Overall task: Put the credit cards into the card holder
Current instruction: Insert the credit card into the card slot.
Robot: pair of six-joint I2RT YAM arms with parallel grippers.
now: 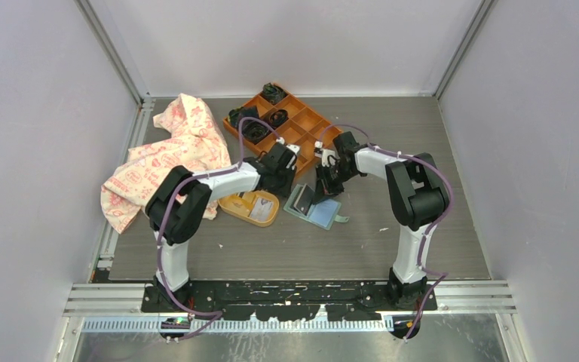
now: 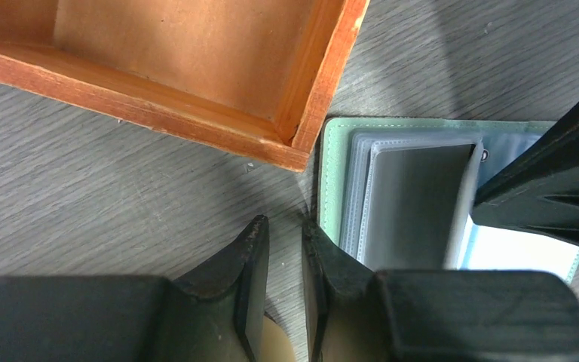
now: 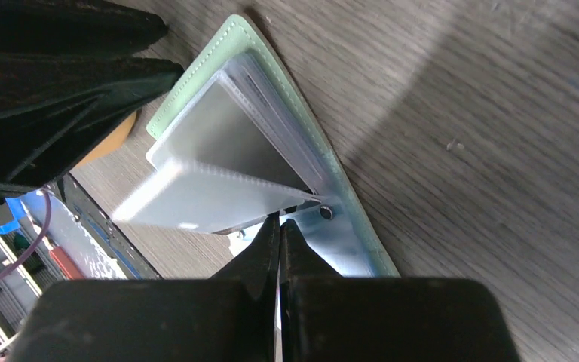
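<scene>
From above, we are seeing the card holder (image 1: 318, 207) lying open mid-table, credit cards (image 1: 261, 211) in the dish (image 1: 235, 205) left of it. Left wrist: left gripper (image 2: 283, 234) hanging slightly spread, empty. Right wrist: right gripper (image 3: 277, 226) pinching its floppy sleeve (image 3: 196, 200); cards, stiff and slick, are probably wanting edge grips.
</scene>
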